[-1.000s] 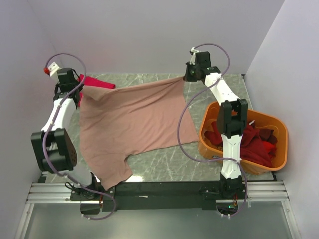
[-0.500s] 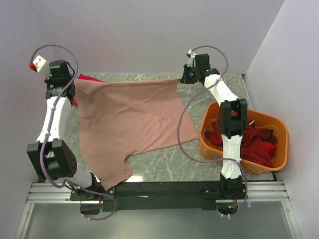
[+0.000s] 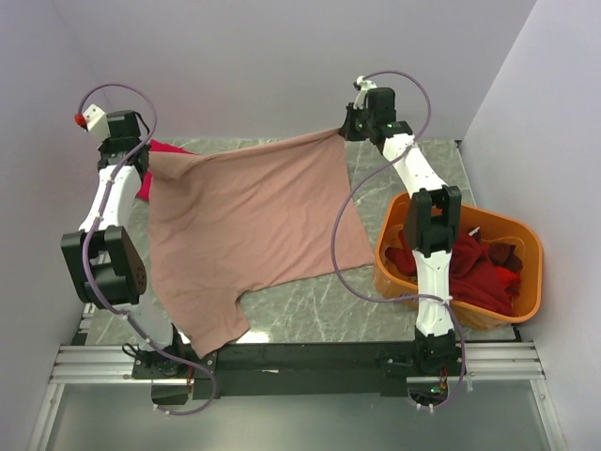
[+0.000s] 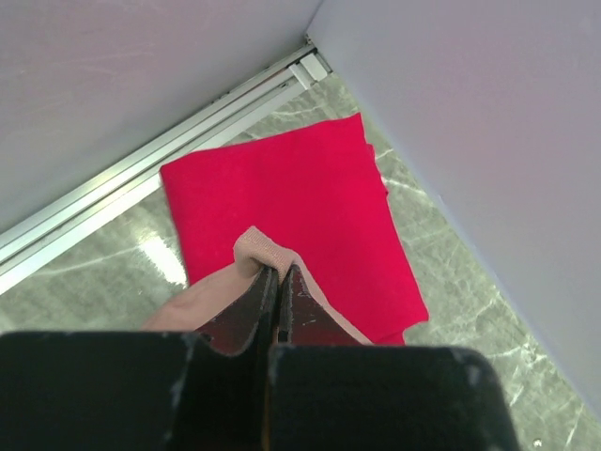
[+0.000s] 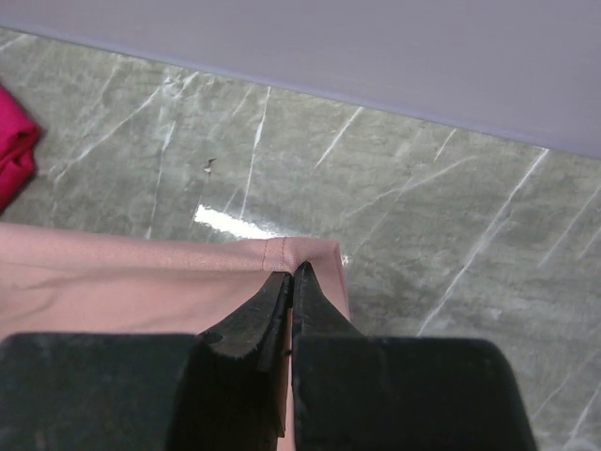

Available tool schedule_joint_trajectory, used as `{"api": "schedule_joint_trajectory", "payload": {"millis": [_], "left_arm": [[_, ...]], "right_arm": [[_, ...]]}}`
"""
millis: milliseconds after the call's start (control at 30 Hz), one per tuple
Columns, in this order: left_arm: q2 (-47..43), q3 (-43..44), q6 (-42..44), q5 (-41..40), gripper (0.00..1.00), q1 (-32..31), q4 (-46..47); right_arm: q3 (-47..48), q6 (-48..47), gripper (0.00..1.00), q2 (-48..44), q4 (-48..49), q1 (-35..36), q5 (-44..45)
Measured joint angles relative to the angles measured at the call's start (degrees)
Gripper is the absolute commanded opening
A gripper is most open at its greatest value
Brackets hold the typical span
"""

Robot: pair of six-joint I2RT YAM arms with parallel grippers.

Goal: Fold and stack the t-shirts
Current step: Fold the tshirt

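Note:
A dusty-pink t-shirt (image 3: 244,225) hangs stretched between both grippers above the table, its lower part lying toward the front edge. My left gripper (image 3: 143,155) is shut on its far left corner, seen as a pink fold (image 4: 258,249) at my fingertips. My right gripper (image 3: 344,132) is shut on its far right hem corner (image 5: 299,256). A folded crimson-pink t-shirt (image 4: 291,211) lies flat in the far left corner under my left gripper, and shows in the top view (image 3: 167,147). Several dark red t-shirts (image 3: 474,272) fill the tub.
An orange plastic tub (image 3: 531,263) stands at the right, beside the right arm. Grey walls close the table at the back and both sides. A metal rail (image 4: 141,164) runs along the wall base near the left gripper.
Both grippers have lifted the pink shirt's far edge higher and pulled it taut. The left gripper swung outward to the left and came part-way back. The right gripper moved slightly back.

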Motion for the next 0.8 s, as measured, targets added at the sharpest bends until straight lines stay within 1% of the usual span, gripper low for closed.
{"api": "schedule_joint_trajectory", "payload": {"millis": [133,300,400,500,667,800], "left_arm": [[2.56,2.71,0.02,0.20,0.00,0.00,-0.98],[2.62,2.62,-1.18,0.94,0.00,0.00,-2.47],[1.25,-0.48,-3.48,1.53,0.00,0.00,-2.95],[-1.25,-4.42,-6.32,1.81,0.00,0.00,-5.70],[-8.46,-11.21,-12.22,1.51,0.00,-0.39,-10.91],[-14.12,-15.02,-16.92,0.96,0.00,-1.09,-14.78]], "right_arm": [[1.92,0.02,0.00,2.67,0.35,0.00,0.24],[1.97,0.00,0.00,3.63,-0.13,0.00,0.22],[0.52,-0.15,0.00,2.99,0.35,0.11,0.17],[-3.56,-0.87,0.00,1.05,0.50,0.35,-0.07],[-10.34,-1.79,0.00,-2.21,0.07,0.72,-0.33],[-12.39,-2.25,0.00,-3.34,-1.16,0.87,0.74]]}}
